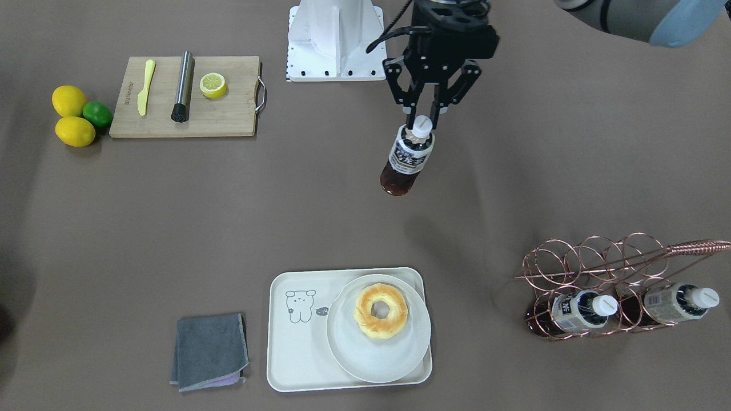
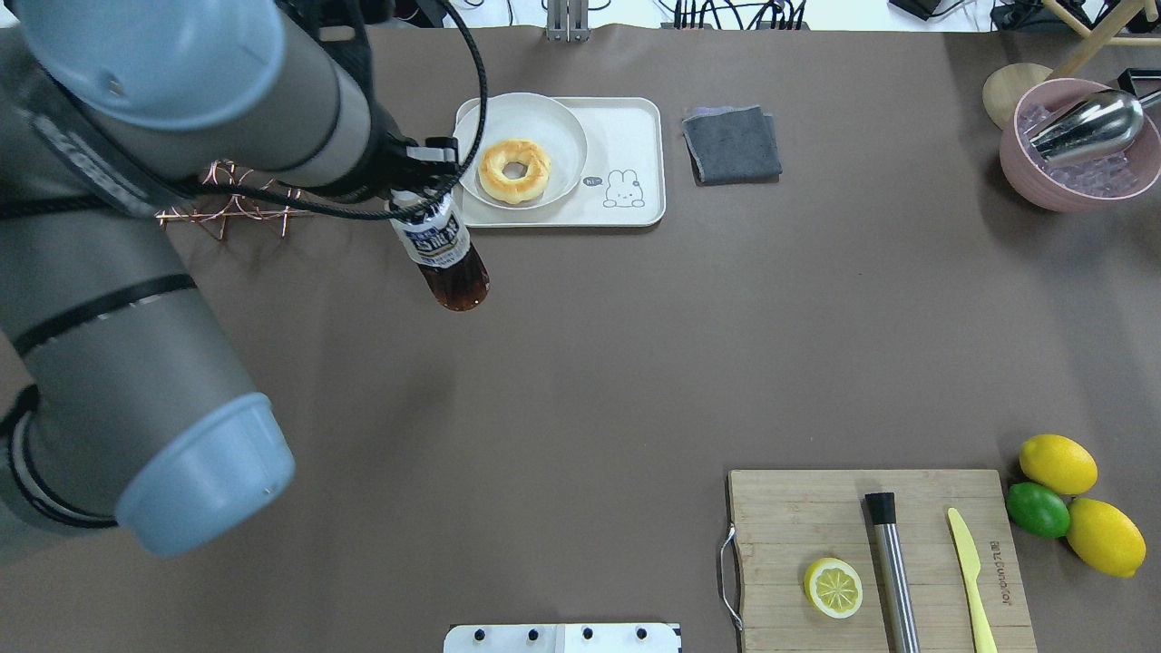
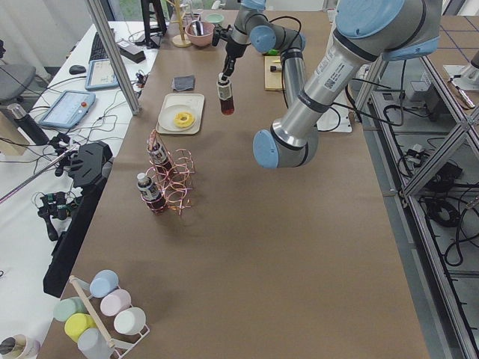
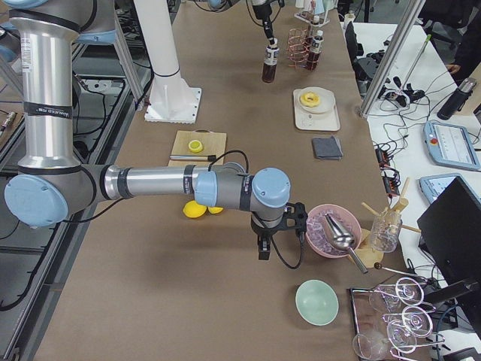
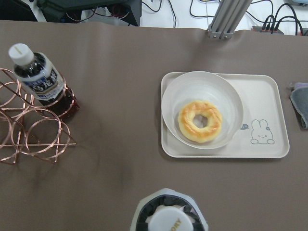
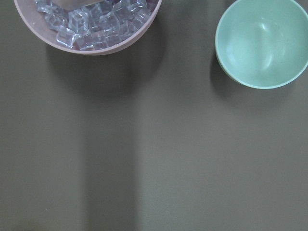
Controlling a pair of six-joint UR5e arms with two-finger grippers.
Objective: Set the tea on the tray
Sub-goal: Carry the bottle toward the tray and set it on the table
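The left hand (image 1: 421, 117) is clamping the tea (image 1: 406, 161) by its neck, just under the white cap (image 1: 422, 125), so the bottle is hanging clear of the surface (image 1: 228, 217), well apart from the tray (image 1: 297, 359). Gripping that high is probably leaving the base free for setting down. The front view is showing this grip. The left wrist view is catching only the cap, yet it is showing the tray's bare strip beside the plate (image 1: 371, 365). Whether the right hand (image 4: 263, 247) is apart or together I cannot tell.

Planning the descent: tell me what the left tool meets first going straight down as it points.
Likely bare table: the left tool points down, holding the tea by its cap, apart from the tray. The bottle's base would touch first; height is unclear.
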